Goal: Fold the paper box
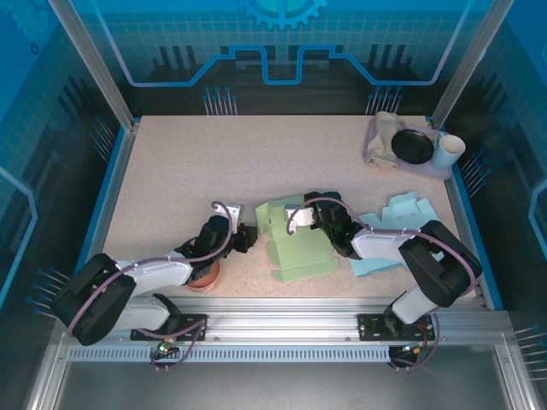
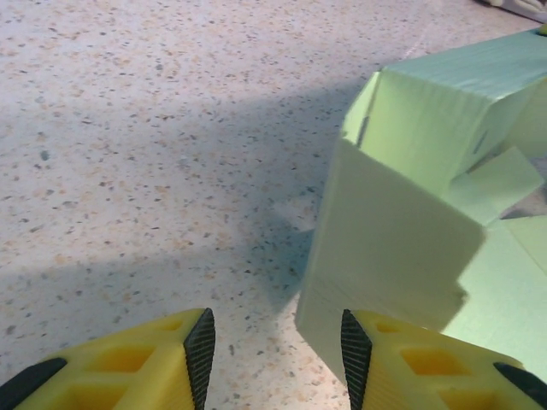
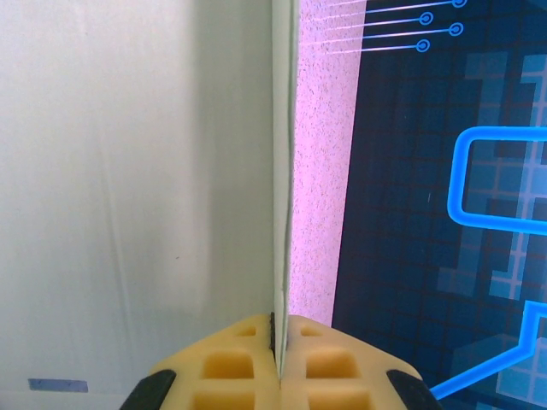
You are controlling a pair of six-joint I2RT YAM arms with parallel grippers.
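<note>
At centre, right gripper (image 3: pixel 275 331) pinching box (image 1: pixel 301 256) edge, left gripper (image 2: pixel 278 342) parted beside it

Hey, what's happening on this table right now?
Two robot arms are working on a green paper box mid-table. The right hand is shut on the edge of one of its thin panels. The left hand is open beside a raised flap, not gripping it. A blue blank lies flat under the right arm.

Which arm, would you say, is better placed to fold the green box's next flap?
Likely left. The left gripper is open and empty beside a standing flap of the green box, while the right gripper is shut on a box wall, steadying it.
</note>
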